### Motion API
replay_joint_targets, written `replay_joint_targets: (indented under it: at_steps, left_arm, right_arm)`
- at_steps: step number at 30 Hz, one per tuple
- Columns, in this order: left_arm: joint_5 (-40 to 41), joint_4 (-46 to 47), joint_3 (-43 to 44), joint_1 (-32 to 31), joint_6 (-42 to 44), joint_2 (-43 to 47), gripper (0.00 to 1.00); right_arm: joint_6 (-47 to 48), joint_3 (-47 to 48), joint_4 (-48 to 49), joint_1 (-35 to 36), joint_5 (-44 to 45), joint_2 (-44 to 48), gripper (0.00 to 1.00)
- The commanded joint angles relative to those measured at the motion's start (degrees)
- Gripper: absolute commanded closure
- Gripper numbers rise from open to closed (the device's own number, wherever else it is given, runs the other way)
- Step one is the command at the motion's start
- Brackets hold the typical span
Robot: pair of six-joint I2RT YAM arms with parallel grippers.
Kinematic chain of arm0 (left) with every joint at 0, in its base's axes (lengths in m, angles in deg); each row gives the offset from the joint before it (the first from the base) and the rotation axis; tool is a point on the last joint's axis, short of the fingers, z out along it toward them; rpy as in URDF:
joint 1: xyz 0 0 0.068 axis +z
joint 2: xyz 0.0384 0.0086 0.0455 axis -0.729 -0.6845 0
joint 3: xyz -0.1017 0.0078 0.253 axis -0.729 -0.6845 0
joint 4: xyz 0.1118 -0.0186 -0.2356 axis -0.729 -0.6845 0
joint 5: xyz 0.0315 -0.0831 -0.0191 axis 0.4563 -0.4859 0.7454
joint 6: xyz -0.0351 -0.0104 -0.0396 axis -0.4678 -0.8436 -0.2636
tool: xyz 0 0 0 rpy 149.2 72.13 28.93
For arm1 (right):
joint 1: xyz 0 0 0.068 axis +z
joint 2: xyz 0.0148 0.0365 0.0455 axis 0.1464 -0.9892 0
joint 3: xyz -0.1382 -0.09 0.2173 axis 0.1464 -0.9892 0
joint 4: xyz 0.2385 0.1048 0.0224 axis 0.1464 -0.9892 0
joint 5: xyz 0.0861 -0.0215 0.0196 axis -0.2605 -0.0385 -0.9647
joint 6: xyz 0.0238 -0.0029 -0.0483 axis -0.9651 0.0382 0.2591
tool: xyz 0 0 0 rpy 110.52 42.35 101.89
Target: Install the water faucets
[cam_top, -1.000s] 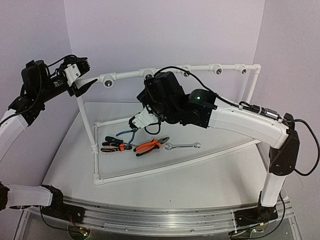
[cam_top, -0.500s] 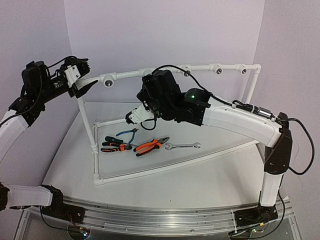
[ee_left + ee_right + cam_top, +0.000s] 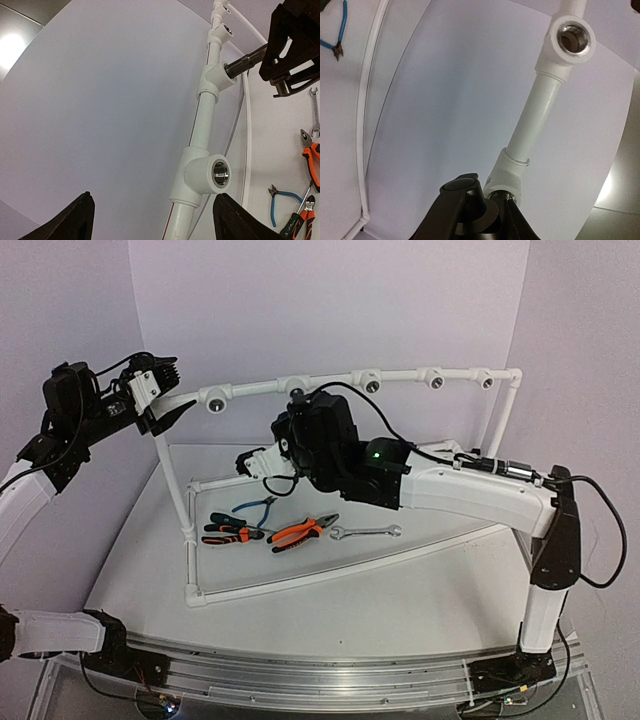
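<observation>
Right pincer (image 3: 479,212): closed around the water faucet (image 3: 245,61), dark body clamped between both fingers.
Faucet position: just ahead of the right pincer's fingertips, threaded end entering a white tee socket (image 3: 508,175) on the pipe frame (image 3: 204,120).
Seating: a ring of bare thread showing between faucet and socket, so likely only part screwed in; exact depth impossible to tell.
Left pincer (image 3: 154,200): jaws wide apart, holding nothing; nearest empty socket (image 3: 220,173) just ahead of it, faucet further along the same pipe.
Done so far: faucet off the bench (image 3: 400,610) and started in its socket, by the look of it.
Left to do: probably more turns to tighten, then release.
Other sockets: four bare ones along the top rail in the top view; no second faucet visible anywhere.
Tools: orange-handled pliers (image 3: 300,532) and wrench (image 3: 366,532) lying on the bench, below and well apart from the right pincer.
</observation>
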Motion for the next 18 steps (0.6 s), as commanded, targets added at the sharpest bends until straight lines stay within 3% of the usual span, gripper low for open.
replay_joint_targets:
  at_steps: [1, 11, 18]
  left_arm:
    - [-1.1, 1.8, 0.2, 0.3, -0.8, 0.9, 0.17]
    - [-1.6, 1.9, -0.1, 0.3, -1.6, 0.9, 0.17]
    - [-1.9, 1.9, -0.4, 0.3, -2.0, 1.3, 0.17]
  right_arm:
    - [-19.3, -0.5, 11.9, 0.2, 2.1, 1.3, 0.99]
    - [-72.6, -13.5, 29.6, 0.1, 0.6, 6.8, 1.0]
    - [-104.3, -16.7, 35.9, 0.0, 6.5, 4.8, 1.0]
